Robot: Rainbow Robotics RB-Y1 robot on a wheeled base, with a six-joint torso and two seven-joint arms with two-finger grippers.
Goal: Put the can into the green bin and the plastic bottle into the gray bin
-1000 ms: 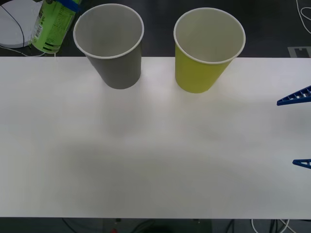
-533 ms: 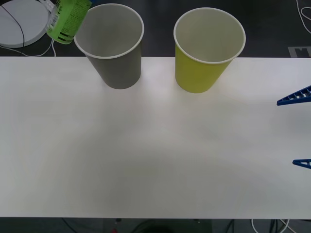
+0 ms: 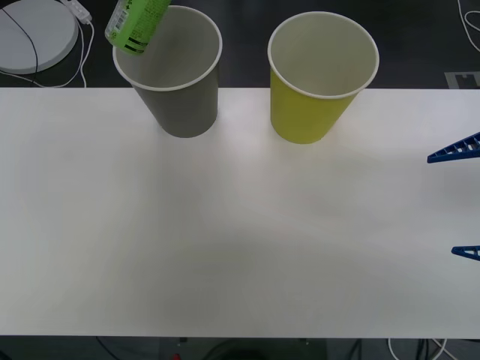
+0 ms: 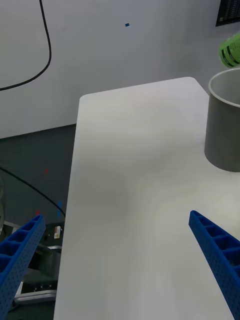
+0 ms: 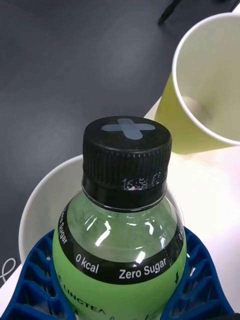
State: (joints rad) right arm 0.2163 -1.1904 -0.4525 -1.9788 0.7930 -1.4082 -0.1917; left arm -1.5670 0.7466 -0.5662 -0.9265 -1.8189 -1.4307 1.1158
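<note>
Risk: the plastic bottle (image 3: 137, 25) hangs tilted over the far-left rim of the gray bin (image 3: 174, 75), not yet centred on its mouth. Released here, it could strike the rim, tip the light cup, or drop outside it.

Left gripper (image 5: 117, 295): blue fingers clamped round the bottle's body, base toward the bin.

Right gripper (image 3: 456, 201): spread wide, holding nothing, well right of the gray bin, past the green bin (image 3: 319, 82).

- Plastic bottle (image 3: 135, 24): bright green, black screw cap, label reading "Zero Sugar"; tilted in the air above the gray bin's far left rim.
- Gray bin (image 3: 180, 105): tapered paper cup, white inside, upright at the table's far edge.
- Green bin (image 3: 309, 112): yellow-green cup, upright beside it, apart.
</note>
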